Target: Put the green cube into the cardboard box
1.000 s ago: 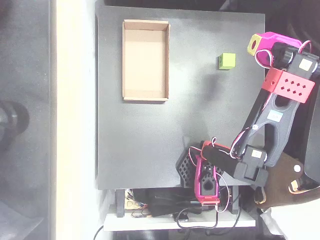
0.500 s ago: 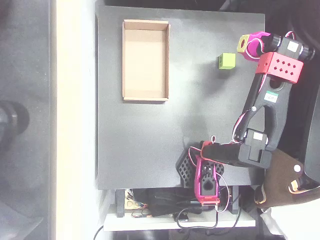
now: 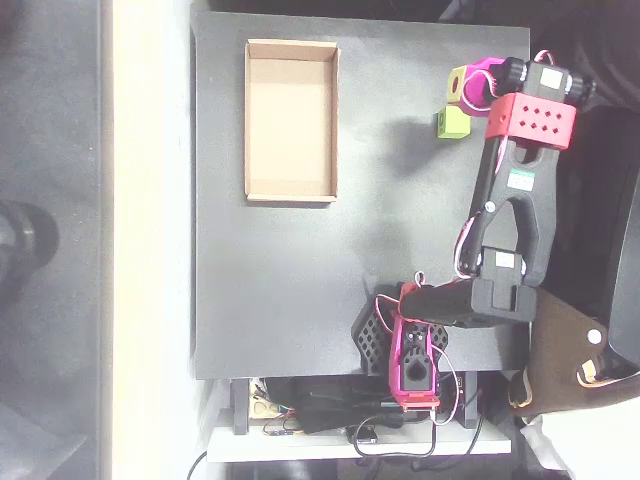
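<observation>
The green cube is a small lime block on the black table, right of centre near the far edge in the overhead view. My magenta gripper hangs just beyond it and covers the cube's upper right corner. From above its fingers cannot be made out, so its state is unclear. The cardboard box, a shallow tan tray with nothing in it, lies well to the left of the cube.
The arm's red and black links run down the table's right side to the base at the bottom edge, among cables. The black table ends close to the cube's right. A brown object lies off the table at lower right.
The arm has swung left. The gripper moved from beyond the table's right edge to just off the cube's upper right. Cube and box have not moved.
</observation>
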Action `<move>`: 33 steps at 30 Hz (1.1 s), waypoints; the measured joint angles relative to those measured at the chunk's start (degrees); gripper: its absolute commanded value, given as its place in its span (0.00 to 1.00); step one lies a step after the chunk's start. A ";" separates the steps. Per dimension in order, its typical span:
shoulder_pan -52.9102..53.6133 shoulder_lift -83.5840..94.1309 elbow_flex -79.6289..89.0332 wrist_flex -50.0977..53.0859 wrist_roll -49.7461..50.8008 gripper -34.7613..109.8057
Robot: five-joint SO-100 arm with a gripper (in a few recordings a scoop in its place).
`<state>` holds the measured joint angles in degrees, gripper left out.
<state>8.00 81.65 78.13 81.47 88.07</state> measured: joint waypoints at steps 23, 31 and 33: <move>-2.81 -14.94 -0.44 -0.79 -0.09 0.55; -3.43 -17.67 -0.44 -5.01 -0.09 0.55; -3.43 -18.19 -0.44 -5.19 -0.09 0.55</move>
<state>4.57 63.46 77.70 76.29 87.98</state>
